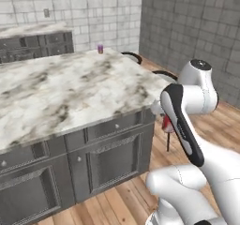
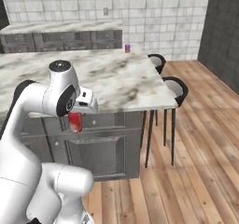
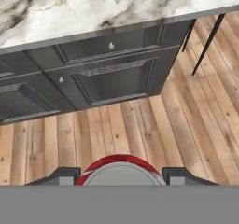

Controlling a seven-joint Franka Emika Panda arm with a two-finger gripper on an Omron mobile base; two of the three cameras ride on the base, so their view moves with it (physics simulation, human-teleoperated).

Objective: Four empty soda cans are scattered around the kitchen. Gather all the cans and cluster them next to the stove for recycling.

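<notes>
Both base views sit behind the arm, left and right, facing the marble island [image 1: 70, 88] and sharing its cabinets [image 2: 107, 143]. Hand view looks steeply down at the floor [image 3: 140, 134], fairly close I think.

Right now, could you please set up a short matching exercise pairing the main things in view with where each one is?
Things:
1. red soda can
2. small purple soda can
3. black-seated bar stools
4. two-finger gripper

Places:
A. far edge of the marble island counter
B. between the fingers
C. closed around a can, off the counter
D. beside the island, on the wooden floor

Pairs: 1-B, 2-A, 3-D, 4-C
</notes>
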